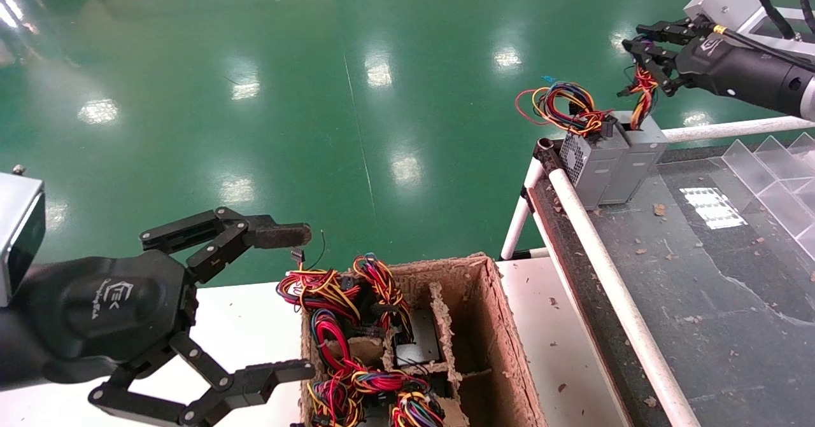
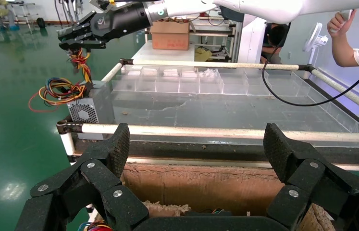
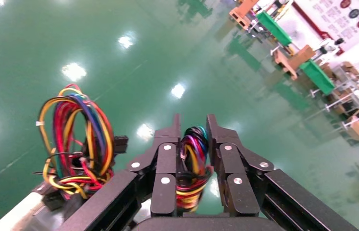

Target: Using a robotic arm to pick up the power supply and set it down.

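Observation:
The power supply [image 1: 640, 160] is a grey metal box standing on the far left corner of the dark table [image 1: 700, 274]. Its tight bundle of magenta, red and yellow wires [image 3: 191, 159] rises straight up. My right gripper [image 1: 643, 64] is above the box and shut on that bundle; the fingers [image 3: 167, 159] press it from both sides. From the left wrist view the bundle [image 2: 82, 60] hangs from the right gripper [image 2: 76, 41]. My left gripper [image 1: 305, 303] hovers open and empty beside the cardboard box [image 1: 490, 325], also seen as the left gripper [image 2: 196, 139].
A second grey box [image 1: 589, 166] with a wide loose loop of wires [image 1: 560, 105] touches the power supply's left side. The cardboard box holds several more wired units [image 1: 356, 325]. White tube rails [image 1: 605, 255] edge the table; clear dividers [image 1: 777, 179] stand at right. A person [image 2: 355, 43] stands behind.

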`<state>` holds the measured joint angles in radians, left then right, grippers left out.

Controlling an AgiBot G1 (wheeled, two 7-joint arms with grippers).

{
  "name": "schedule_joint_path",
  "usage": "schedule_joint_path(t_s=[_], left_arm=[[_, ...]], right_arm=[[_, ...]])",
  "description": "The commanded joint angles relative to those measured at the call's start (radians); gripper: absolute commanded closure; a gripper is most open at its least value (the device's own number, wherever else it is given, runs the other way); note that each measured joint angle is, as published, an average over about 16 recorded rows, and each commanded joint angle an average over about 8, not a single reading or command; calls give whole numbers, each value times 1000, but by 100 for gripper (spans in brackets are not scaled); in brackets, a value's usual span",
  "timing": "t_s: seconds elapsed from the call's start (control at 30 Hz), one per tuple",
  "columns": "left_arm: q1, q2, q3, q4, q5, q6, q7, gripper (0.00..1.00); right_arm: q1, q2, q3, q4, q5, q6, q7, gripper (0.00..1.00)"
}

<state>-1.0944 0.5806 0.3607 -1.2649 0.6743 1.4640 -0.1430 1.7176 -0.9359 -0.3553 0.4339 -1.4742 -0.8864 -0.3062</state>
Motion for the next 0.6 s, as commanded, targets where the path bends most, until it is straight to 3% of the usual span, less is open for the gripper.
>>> schedule_joint_path(t_s=[0.03,0.6], left_arm=[[0,0,0,0,0,0,0,0],[0,0,0,0,0,0,0,0]], right_arm=[[5,0,0,-13,3,-11,-5,0],[83,0,-11,-160,10,-153,43,0]])
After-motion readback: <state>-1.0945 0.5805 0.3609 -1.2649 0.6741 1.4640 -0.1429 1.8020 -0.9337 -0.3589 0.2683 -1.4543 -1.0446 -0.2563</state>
